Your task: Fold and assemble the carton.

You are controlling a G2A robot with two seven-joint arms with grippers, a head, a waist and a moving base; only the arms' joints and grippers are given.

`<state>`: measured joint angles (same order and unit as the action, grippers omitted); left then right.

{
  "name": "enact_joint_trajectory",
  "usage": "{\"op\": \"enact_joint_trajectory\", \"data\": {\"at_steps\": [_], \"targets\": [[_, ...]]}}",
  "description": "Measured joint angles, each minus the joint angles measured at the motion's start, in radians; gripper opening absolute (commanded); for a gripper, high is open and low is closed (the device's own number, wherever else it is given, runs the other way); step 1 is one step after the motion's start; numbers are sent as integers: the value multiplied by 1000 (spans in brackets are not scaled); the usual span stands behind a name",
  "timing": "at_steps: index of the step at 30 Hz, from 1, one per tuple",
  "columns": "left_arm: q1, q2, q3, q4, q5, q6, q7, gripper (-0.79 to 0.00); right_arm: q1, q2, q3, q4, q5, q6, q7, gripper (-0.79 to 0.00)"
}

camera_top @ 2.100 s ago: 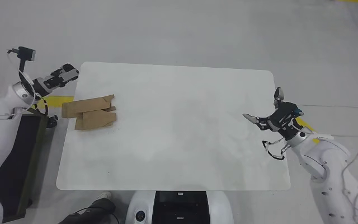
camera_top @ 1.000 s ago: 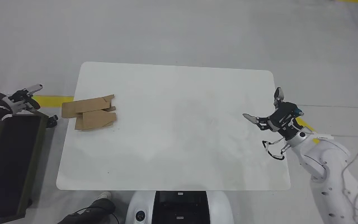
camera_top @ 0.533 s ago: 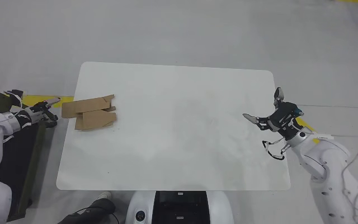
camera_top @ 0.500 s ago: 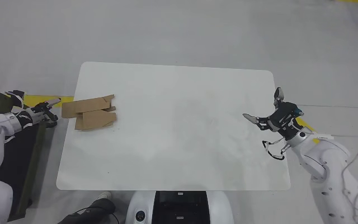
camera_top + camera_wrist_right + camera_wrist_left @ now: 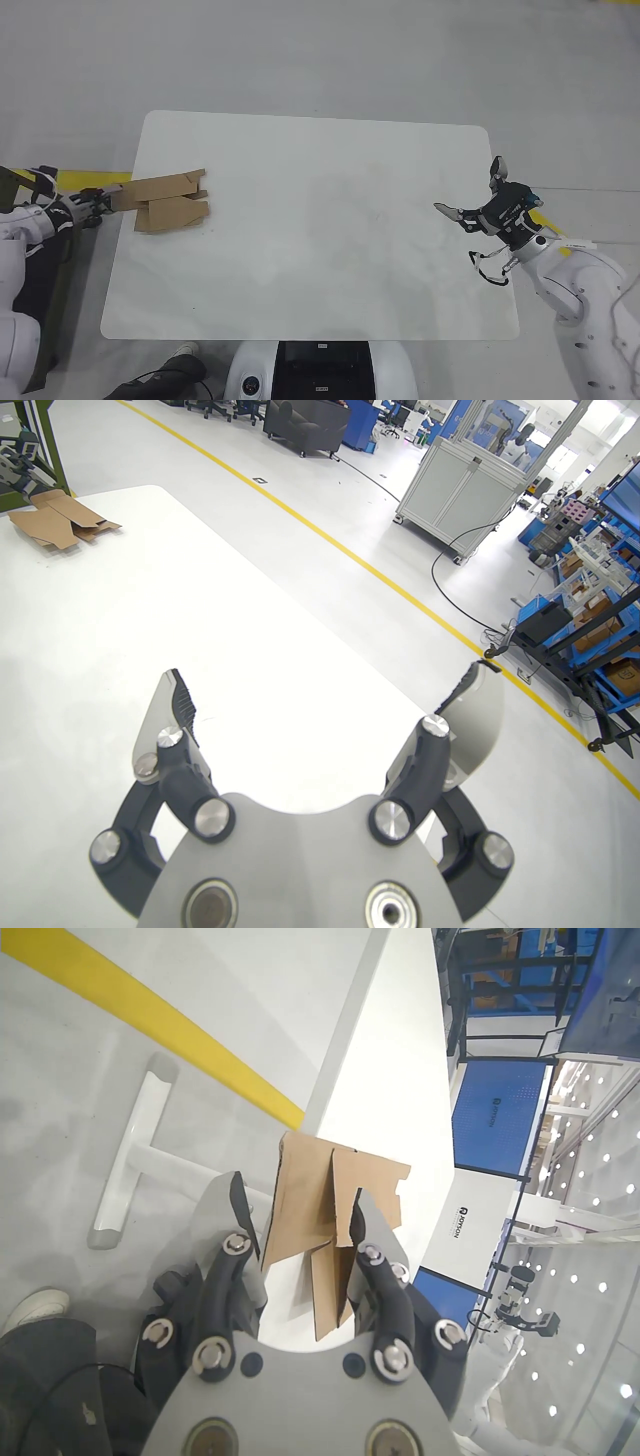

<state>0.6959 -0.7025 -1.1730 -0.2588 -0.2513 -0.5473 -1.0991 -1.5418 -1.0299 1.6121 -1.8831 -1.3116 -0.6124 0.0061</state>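
Observation:
A flat brown carton [image 5: 168, 200] lies on the white table [image 5: 320, 260] at its left edge, one end sticking out past the rim. My left gripper [image 5: 105, 196] is off the table's left side, level with that end. In the left wrist view the carton [image 5: 305, 1193] runs in between the fingers of the left gripper [image 5: 297, 1215], which stand apart on either side of it. My right gripper [image 5: 468, 187] hovers open over the table's right side with nothing between its fingers. From the right wrist view the right gripper [image 5: 325, 677] faces the carton [image 5: 55, 520] far across the table.
A dark framed cart [image 5: 40, 300] stands on the floor left of the table. The table's white foot [image 5: 132, 1148] and a yellow floor line [image 5: 165, 1043] lie below the left gripper. A person's shoe [image 5: 185, 350] is at the table's near edge.
The left arm swung away from the table's far left corner, out to the left, then came in to the carton's overhanging end. The right arm and the carton stayed put.

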Motion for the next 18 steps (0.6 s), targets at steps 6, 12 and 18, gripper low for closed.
{"op": "enact_joint_trajectory", "data": {"at_steps": [6,12,18], "targets": [[-16,-7,11,23,40,-1,25,-502,0,0,0,0,0,0,0,0],[-30,-9,5,40,45,3,48,-637,0,0,0,0,0,0,0,0],[-38,-14,1,38,42,5,42,-576,0,0,0,0,0,0,0,0]]}}
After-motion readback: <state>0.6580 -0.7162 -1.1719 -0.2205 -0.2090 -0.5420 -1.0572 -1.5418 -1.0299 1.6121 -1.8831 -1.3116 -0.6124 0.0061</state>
